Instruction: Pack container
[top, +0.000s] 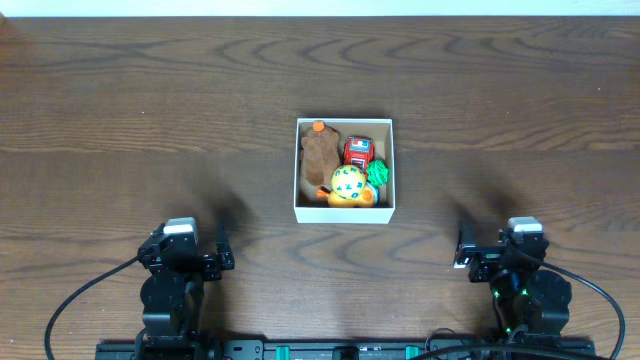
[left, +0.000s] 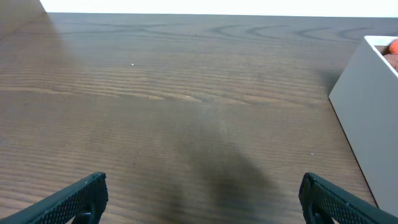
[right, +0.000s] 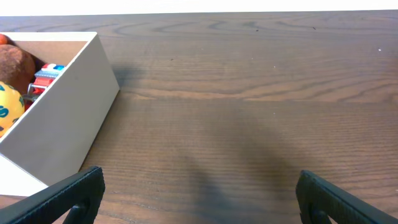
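- Fingers (left: 87, 194) of the left gripper (left: 200, 198) stood wide apart, empty, near the table's (top: 110, 110) front edge.
- Box (top: 345, 213) sat mid-table, well apart from both arms, holding a brown plush (top: 319, 156), red car (top: 358, 151), spotted ball (top: 349, 183) and green toy (top: 378, 172).
- Right gripper (right: 200, 190) was likewise spread and empty.
- No loose toys showed outside the box, so packing looked finished.
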